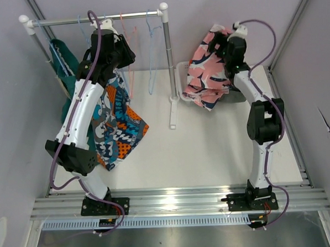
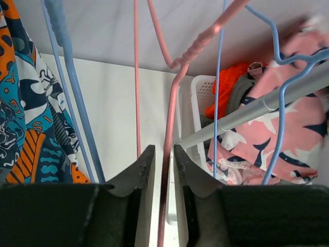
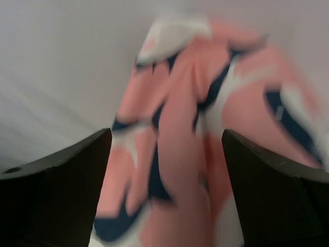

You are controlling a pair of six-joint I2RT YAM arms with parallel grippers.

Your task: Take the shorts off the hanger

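Between R fingers, spread wide: pink print shorts; L fingers slightly open around pink hanger.

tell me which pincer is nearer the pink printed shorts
Right. The right pincer is at the pink printed shorts, cloth between its jaws. The left pincer is away at the rack, astride a pink hanger wire.

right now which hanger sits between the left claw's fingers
The pink wire hanger, the only one running between the fingers of the left claw; the blue hangers hang to either side.
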